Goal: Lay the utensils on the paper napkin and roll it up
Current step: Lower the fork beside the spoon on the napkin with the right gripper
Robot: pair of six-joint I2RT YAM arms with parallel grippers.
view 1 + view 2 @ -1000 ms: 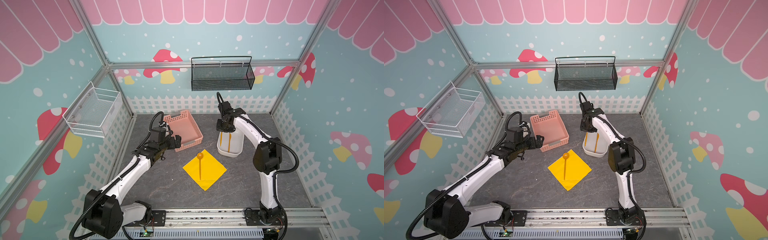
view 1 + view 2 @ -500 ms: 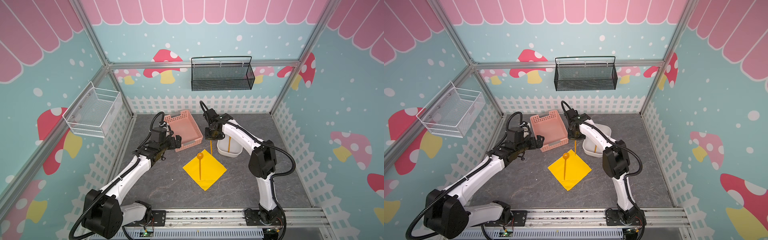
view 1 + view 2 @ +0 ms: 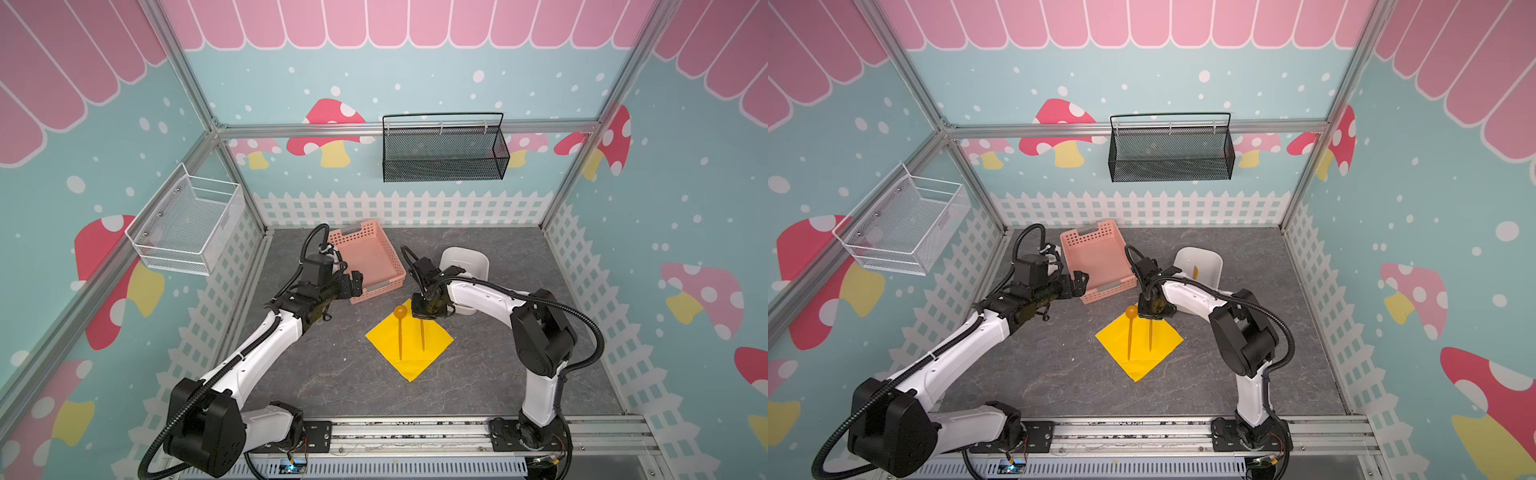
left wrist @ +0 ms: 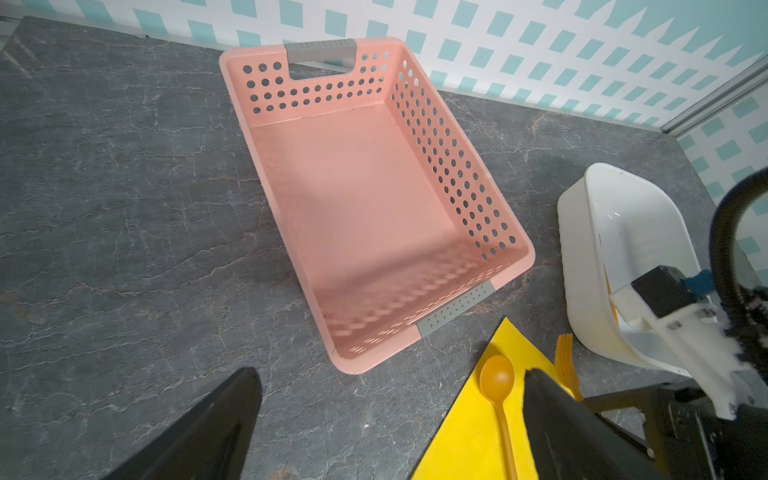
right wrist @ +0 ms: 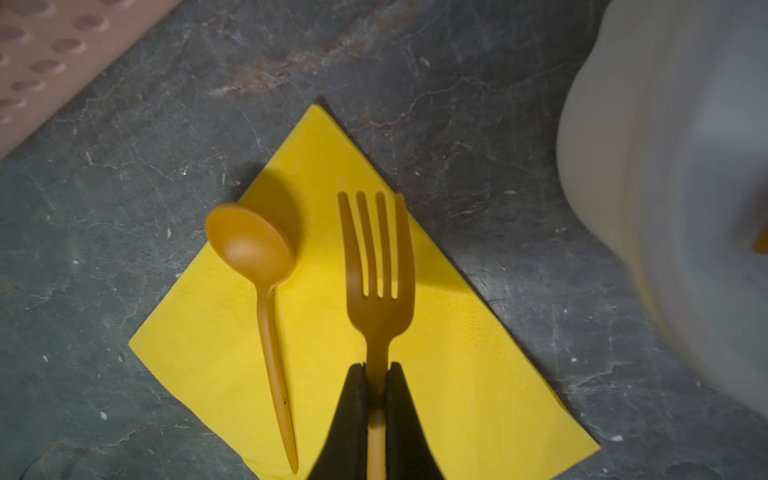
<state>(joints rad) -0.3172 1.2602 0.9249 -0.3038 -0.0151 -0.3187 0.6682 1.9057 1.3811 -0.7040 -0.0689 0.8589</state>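
Fork (image 5: 378, 316) pinched by right end effector (image 5: 376, 369) over napkin (image 5: 457, 374).

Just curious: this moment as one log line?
right gripper: shut on orange plastic fork | fork: over yellow paper napkin | left gripper: open

No readable text, labels or numbers anywhere.

Both top views give you the napkin (image 3: 411, 359) from high in front, far off; the left wrist camera catches its corner, and the right wrist camera looks down close above it.
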